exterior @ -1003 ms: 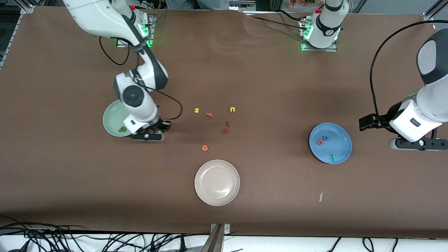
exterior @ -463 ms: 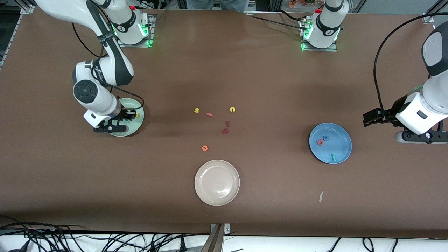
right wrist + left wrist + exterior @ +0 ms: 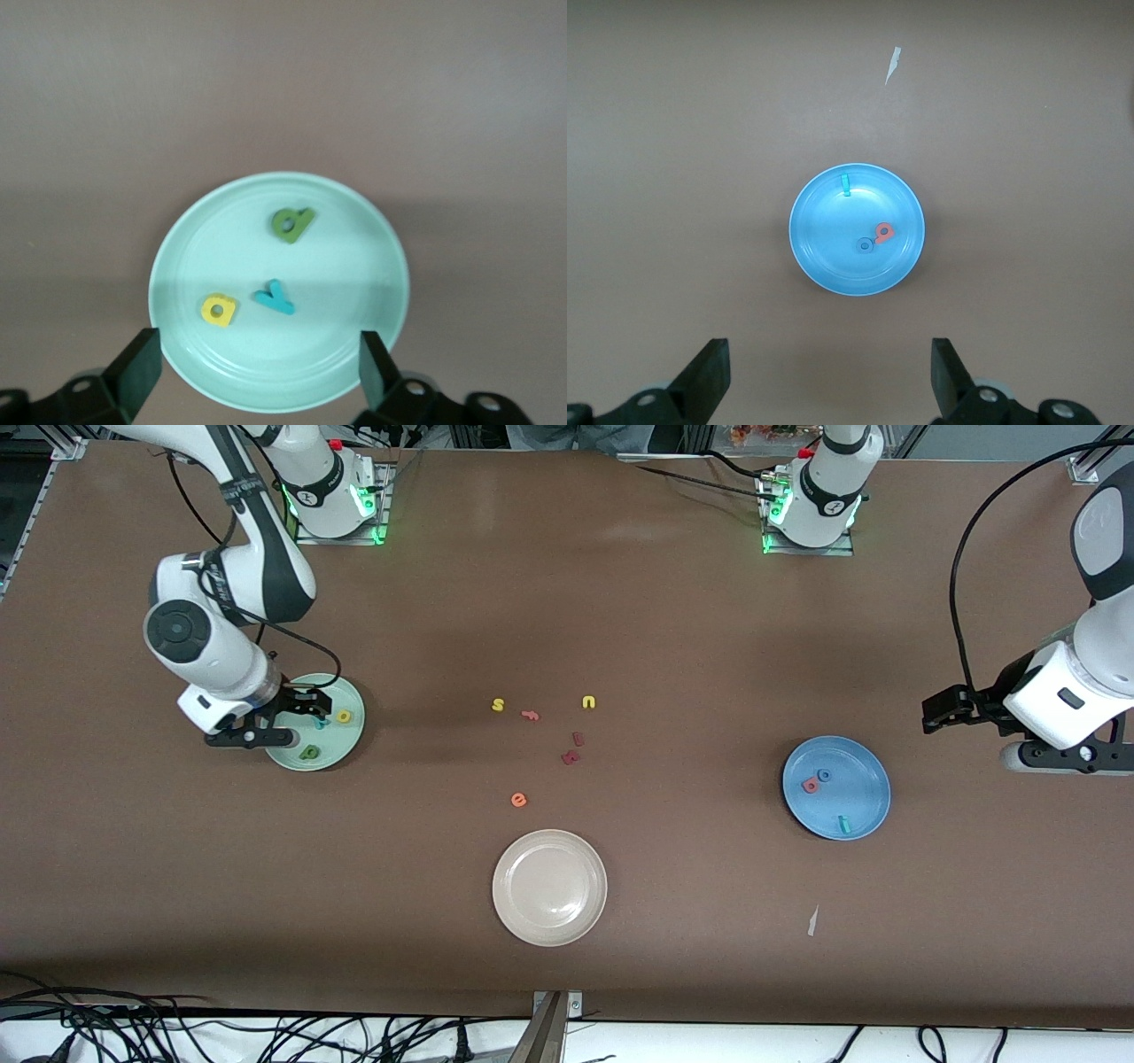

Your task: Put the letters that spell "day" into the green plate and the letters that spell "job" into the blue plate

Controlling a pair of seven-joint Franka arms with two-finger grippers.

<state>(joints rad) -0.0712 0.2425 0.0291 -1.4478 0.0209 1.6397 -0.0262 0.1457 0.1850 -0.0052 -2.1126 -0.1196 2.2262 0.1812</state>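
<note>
The right gripper (image 3: 266, 722) hangs over the edge of the green plate (image 3: 353, 737) at the right arm's end of the brown worktop (image 3: 673, 629), its fingers (image 3: 137, 367) spread wide and holding nothing. In the plate lie all three letters of "day": the yellow a (image 3: 344, 716), the teal y (image 3: 275, 298) close beside it, and the dark green d (image 3: 310, 753) nearer the front camera. At mid-worktop a loose scatter lies outside any plate: a yellow s (image 3: 498, 705), a salmon letter (image 3: 530, 715), a yellow u (image 3: 588, 702), two dark red letters (image 3: 572, 749) and an orange e (image 3: 519, 800), with the cream plate (image 3: 549, 887) nearer the front camera. Toward the left arm's end, the blue plate (image 3: 864, 779) holds "job": the salmon-pink b (image 3: 810, 785) touching the blue o (image 3: 825, 775), and the teal j (image 3: 843, 825) apart near the rim. A pale scrap (image 3: 812, 921) lies on the worktop nearer the camera. The left gripper (image 3: 1059, 757) waits in the air over bare worktop near the blue plate, toward that end's edge, fingers (image 3: 709, 381) wide apart and empty.
</note>
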